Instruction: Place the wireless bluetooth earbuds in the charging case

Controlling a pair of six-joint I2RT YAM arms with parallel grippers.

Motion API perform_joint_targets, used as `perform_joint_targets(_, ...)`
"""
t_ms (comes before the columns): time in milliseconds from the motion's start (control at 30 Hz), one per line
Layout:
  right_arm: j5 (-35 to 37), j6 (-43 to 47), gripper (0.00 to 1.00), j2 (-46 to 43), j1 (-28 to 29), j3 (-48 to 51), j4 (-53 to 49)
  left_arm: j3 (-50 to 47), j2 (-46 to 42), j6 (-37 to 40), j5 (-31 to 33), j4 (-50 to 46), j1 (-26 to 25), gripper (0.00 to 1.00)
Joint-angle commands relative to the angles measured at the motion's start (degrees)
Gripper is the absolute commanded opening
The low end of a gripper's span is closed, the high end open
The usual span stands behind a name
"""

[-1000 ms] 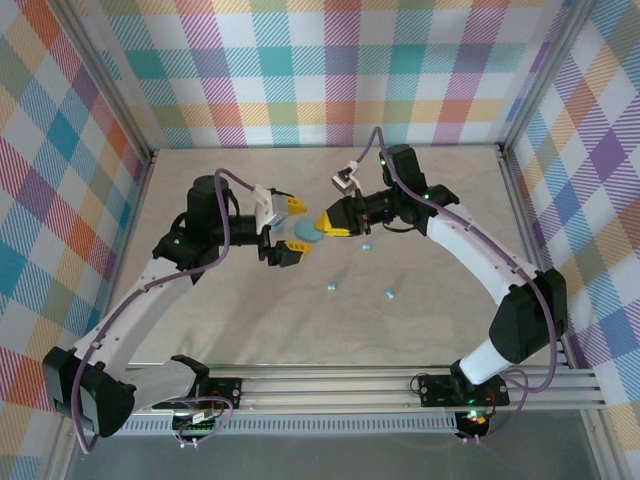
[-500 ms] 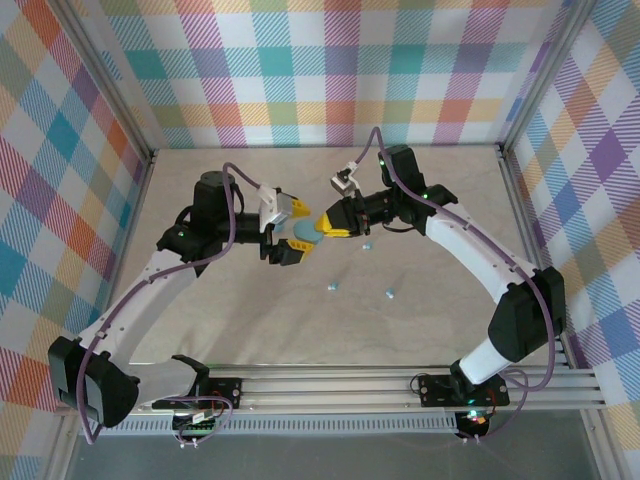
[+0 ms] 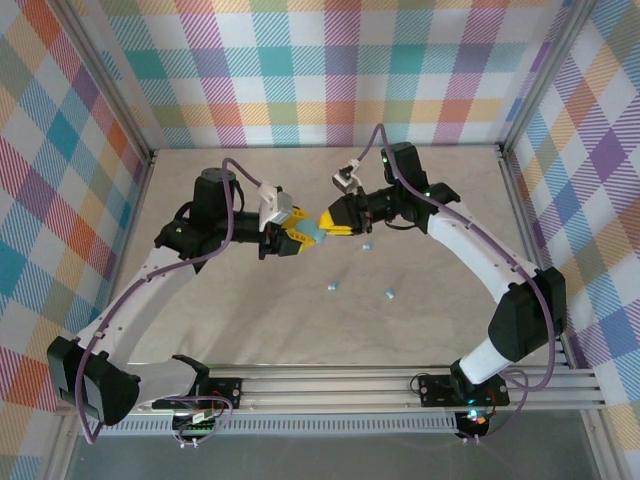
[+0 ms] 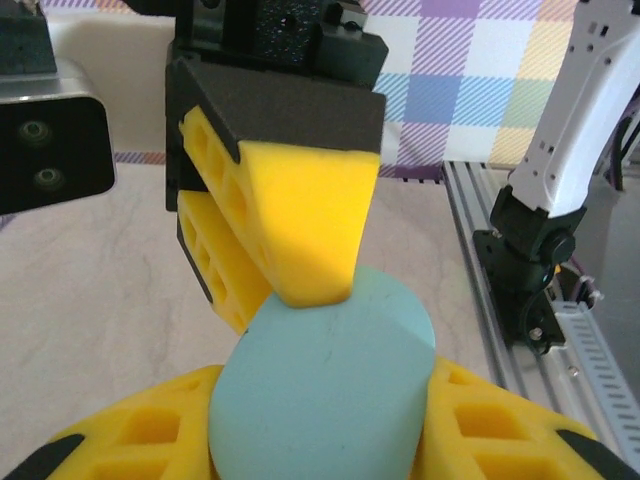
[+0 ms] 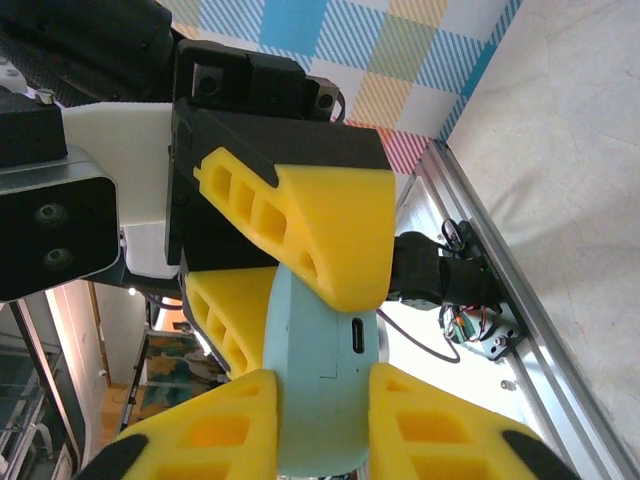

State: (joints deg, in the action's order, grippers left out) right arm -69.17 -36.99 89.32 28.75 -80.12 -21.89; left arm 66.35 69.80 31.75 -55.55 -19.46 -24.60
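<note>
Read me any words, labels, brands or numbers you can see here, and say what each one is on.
No readable text anywhere.
The charging case: a port and a seam, no print.
The left gripper and right gripper: plain yellow fingers.
The circuit board by the front rail: too small to read.

We see two arms, the left arm and the right arm, cased in white shells with black joints. A purple cable trails along each. Just behind the left gripper and the right gripper sits a white camera block. The fingers are yellow wedges with rectangular hollows, on black mounts. Small green lights glow further back.
</note>
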Motion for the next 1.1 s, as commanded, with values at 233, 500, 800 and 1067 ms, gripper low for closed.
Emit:
perform_joint_targets(233,37.18,1.18,0.64,-8.12,-5.55,0.17,-6.83,-3.83,-4.17,-6.96,8.81,3.03,-0.45,0.25)
perform_joint_targets(500,55.05,4.54,0.61,-15.65,-3.62,6.42,-6.44,-8.59,-7.11,-11.01,16.65,7.36,-0.62,0.25)
perform_joint_targets(800,47.98,-1.18,0.68,-14.65,5.22,10.47,0.96,-12.24,-7.74,-13.89,17.16,13.30,-2.34,0.25)
perform_joint_targets(1067,42.89,-7.43,0.68,-11.86,7.89,12.81,7.34,-14.74,-6.90,-16.45,16.13,18.55,-3.08,0.25)
